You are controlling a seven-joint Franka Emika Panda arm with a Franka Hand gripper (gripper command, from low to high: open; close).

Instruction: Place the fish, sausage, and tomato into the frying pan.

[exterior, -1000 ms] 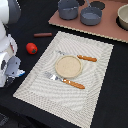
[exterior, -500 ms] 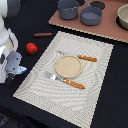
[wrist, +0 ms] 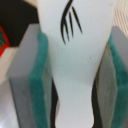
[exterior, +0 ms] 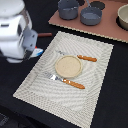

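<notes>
High oblique exterior; wrist view close, perhaps downward.

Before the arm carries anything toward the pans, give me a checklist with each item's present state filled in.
1. Fish held: ok. In the wrist view the white fish sits between the gripper's green pads, which press both its sides.
2. Fish hangs free of the placemat: ok; the arm has lifted it clear.
3. Frying pan open to receive: ok. It sits on the brown board and looks empty.
4. Sausage located: ok, a thin reddish rod just off the placemat by the arm.
5. Tomato located: ok, the red shape at the wrist view's edge.
6. Path over plate and cutlery: ok if lifted.
</notes>
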